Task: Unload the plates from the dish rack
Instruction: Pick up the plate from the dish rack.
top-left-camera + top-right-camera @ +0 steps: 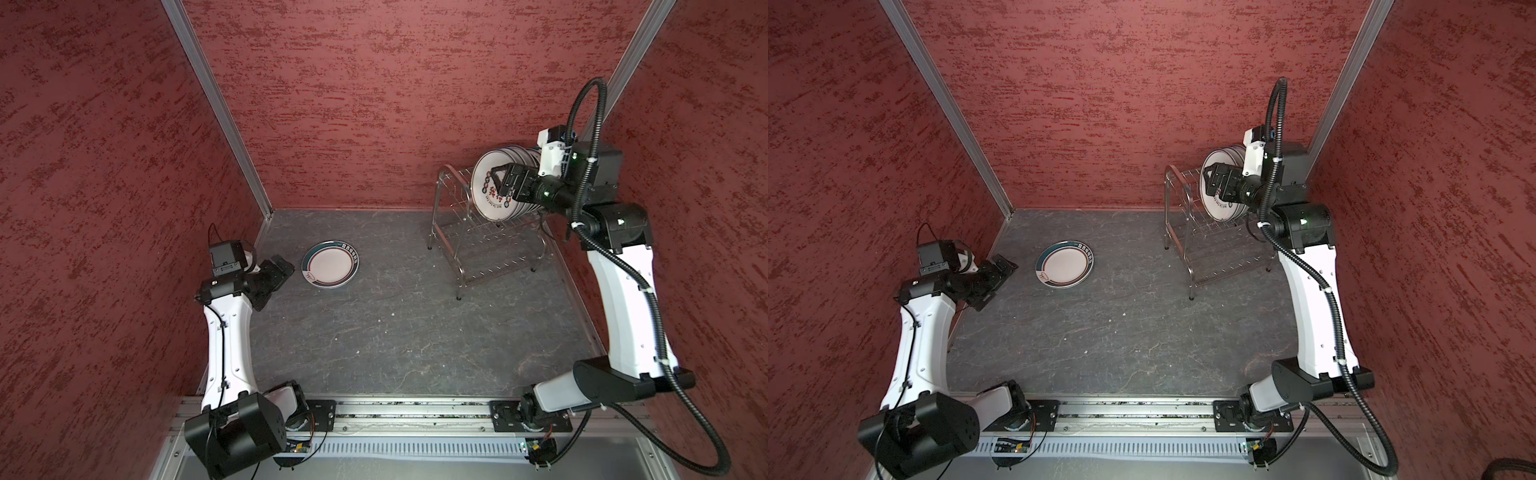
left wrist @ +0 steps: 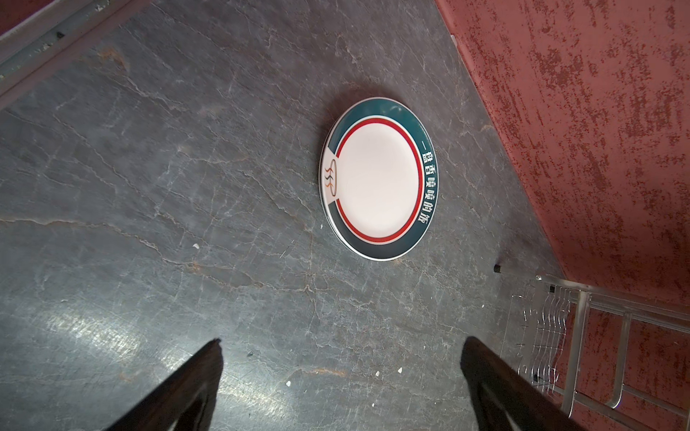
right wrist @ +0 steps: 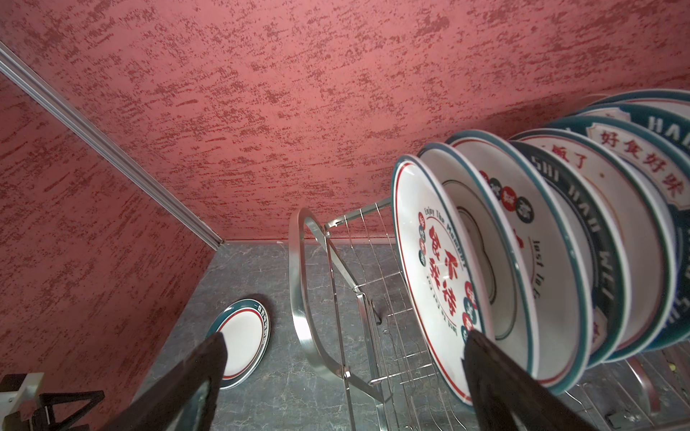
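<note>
Several plates stand on edge in the dish rack at the back right. The front plate is white with red characters. My right gripper hangs open in front of its face, and in the right wrist view one finger overlaps the plate's rim. A teal-and-red-rimmed plate lies flat on the table at the left. My left gripper is open and empty just left of it.
The dark stone-patterned tabletop is enclosed by red textured walls on three sides. The rack's lower tier holds nothing. Small white specks lie on the table. A metal rail runs along the front edge.
</note>
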